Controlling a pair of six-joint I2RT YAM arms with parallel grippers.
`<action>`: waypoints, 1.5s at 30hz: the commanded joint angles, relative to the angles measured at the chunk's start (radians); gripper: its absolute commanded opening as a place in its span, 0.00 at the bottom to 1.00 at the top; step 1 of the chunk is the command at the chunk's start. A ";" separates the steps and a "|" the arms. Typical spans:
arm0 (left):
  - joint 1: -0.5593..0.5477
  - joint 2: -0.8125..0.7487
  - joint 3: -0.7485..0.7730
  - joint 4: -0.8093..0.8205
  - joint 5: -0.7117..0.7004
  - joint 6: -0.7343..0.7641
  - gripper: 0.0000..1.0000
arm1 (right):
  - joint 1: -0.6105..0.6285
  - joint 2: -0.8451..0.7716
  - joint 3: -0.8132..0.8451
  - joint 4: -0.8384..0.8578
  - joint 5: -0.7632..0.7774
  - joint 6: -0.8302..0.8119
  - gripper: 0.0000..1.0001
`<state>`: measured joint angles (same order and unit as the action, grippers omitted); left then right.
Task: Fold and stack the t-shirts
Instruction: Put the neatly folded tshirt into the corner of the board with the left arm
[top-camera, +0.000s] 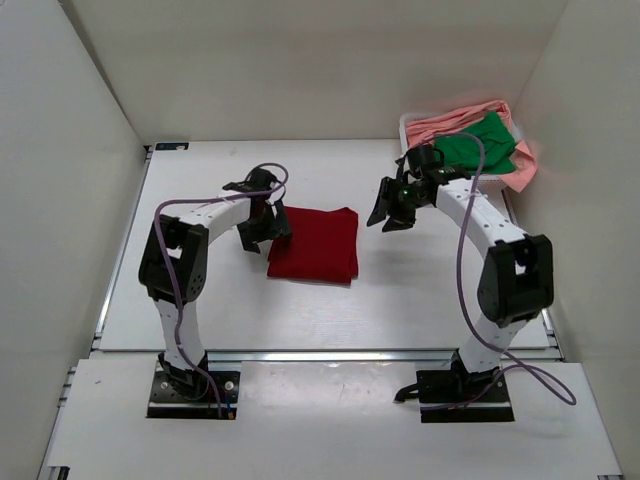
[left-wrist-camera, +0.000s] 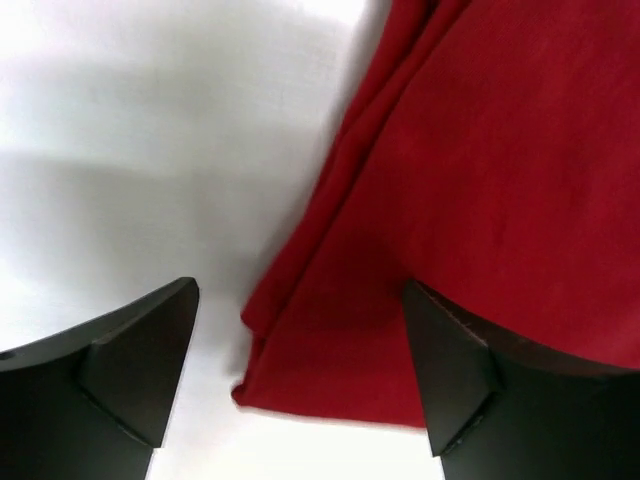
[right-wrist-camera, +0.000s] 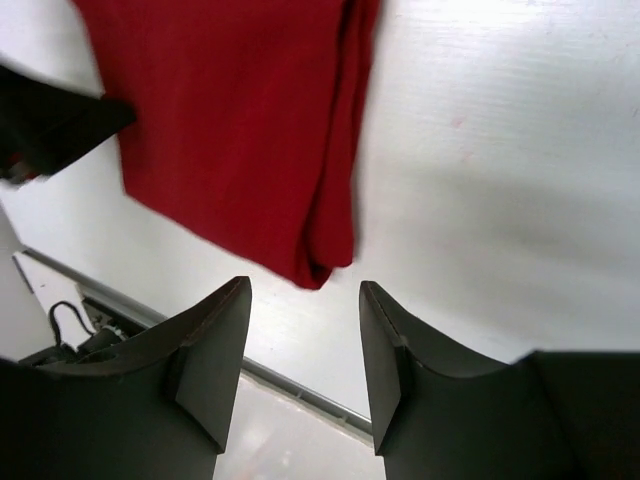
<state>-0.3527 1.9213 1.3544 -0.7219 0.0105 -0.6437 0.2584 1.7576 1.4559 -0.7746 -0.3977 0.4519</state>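
White walls (top-camera: 300, 60) box in a white table (top-camera: 200, 300). I see the red shirt (top-camera: 315, 245) lying flat near the table's middle, folded into a neat rectangle. Its layered edges show along the left side in the left wrist view. At the far right corner the pink shirt (top-camera: 450, 122) lies rumpled in a basket (top-camera: 403, 128), draping over its right side. The green shirt (top-camera: 480, 145) is bunched on top of the pink one. The cloth hides most of the basket, and I can only make out a strip of its white rim.

The left gripper (top-camera: 262, 232) sits at the red shirt's left edge with its jaws spread wide. One finger is over the cloth, the other is over bare table, and it grips nothing. I cannot tell whether the fingers touch the fabric. The right gripper (top-camera: 390, 215) hangs just right of the red shirt, between it and the basket, moderately open and empty.
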 joint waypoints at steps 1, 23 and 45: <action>-0.057 0.066 0.109 -0.085 -0.237 0.102 0.89 | -0.013 -0.130 -0.050 0.047 -0.016 0.011 0.44; 0.155 0.533 0.791 -0.527 -0.576 0.183 0.00 | -0.235 -0.304 -0.059 -0.081 -0.185 -0.074 0.39; 0.550 0.794 1.213 -0.045 -0.312 0.130 0.00 | -0.294 -0.181 -0.042 0.033 -0.179 0.051 0.36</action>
<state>0.1398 2.7018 2.5603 -0.9012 -0.4065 -0.4316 -0.0078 1.6489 1.5112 -0.8497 -0.5014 0.4271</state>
